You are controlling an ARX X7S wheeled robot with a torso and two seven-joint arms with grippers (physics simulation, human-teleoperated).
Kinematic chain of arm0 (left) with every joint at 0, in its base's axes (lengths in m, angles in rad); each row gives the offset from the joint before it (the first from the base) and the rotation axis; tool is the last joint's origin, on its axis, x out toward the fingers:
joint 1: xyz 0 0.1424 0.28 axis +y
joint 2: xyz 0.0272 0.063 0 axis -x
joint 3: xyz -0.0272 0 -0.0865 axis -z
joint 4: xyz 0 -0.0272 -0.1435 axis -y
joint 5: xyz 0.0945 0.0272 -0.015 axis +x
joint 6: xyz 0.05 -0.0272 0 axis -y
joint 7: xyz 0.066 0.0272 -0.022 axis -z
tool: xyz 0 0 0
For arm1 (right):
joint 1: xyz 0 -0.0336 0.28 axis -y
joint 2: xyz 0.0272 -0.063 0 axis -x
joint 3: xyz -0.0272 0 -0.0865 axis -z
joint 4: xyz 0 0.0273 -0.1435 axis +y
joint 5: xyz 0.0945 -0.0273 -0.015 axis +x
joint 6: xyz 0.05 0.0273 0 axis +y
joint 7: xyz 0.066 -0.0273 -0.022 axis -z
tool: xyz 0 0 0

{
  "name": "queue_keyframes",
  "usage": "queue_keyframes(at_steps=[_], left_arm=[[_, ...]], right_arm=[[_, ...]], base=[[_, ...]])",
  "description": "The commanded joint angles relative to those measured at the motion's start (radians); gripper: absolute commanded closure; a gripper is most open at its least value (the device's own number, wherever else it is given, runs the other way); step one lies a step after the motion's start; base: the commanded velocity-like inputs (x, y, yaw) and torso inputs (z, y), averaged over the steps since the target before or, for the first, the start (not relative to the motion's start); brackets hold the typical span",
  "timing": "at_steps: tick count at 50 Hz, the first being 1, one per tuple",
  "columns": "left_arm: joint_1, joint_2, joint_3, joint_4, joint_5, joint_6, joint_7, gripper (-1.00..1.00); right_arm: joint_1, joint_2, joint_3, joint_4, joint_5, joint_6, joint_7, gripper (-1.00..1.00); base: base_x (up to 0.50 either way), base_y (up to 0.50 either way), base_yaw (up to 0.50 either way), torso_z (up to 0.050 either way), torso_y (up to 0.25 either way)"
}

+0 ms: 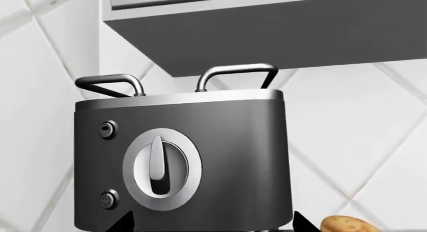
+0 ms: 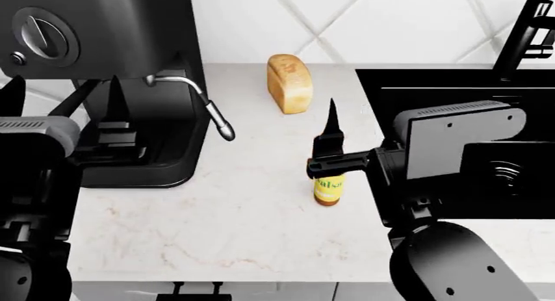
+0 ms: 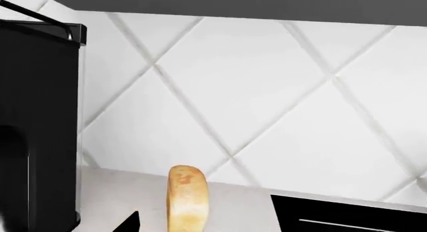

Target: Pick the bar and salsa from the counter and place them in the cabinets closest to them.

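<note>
The salsa (image 2: 329,188), an amber bottle with a yellow label, stands on the white counter (image 2: 234,216) right of centre. My right gripper (image 2: 351,137) hovers over it and hides its cap. One black finger (image 2: 331,127) points at the back wall. Both fingertips show in the right wrist view, wide apart, and no bottle shows between the jaws. My left gripper (image 2: 64,99) is open in front of the coffee machine (image 2: 130,67), its fingertips (image 1: 127,223) wide apart. The bar is out of view. A grey upper cabinet (image 1: 267,31) hangs above the machine.
A bread loaf (image 2: 290,83) stands near the tiled back wall, and also shows ahead of the right gripper as a bread loaf (image 3: 187,199). A black sink (image 2: 459,86) with a dark tap (image 2: 527,31) fills the right side. The machine's steam wand (image 2: 208,109) juts over the counter.
</note>
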State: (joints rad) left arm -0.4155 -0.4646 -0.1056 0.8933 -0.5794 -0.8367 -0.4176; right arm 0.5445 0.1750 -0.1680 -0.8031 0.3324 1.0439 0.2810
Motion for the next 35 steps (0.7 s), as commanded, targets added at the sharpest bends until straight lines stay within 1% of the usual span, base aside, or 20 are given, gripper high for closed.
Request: queue_keyframes(at_steps=[1,14,35], left_arm=[[0.012,-0.002,-0.003,-0.002,-0.002,0.012,-0.002,-1.0],[0.01,-0.003,0.003,-0.012,0.0,0.023,-0.005,-1.0],[0.027,-0.011,0.0,-0.015,-0.003,0.039,-0.007,-1.0]], right_arm=[[0.07,-0.003,-0.053,0.085,0.011,0.053,-0.005,-1.0],[0.057,-0.004,-0.065,0.138,0.025,0.047,-0.012,-1.0],[-0.013,-0.004,-0.061,0.181,0.026,-0.025,0.001,-1.0]], base=[[0.0,0.0,0.0,0.0,0.0],[0.0,0.0,0.0,0.0,0.0],[0.0,0.0,0.0,0.0,0.0]])
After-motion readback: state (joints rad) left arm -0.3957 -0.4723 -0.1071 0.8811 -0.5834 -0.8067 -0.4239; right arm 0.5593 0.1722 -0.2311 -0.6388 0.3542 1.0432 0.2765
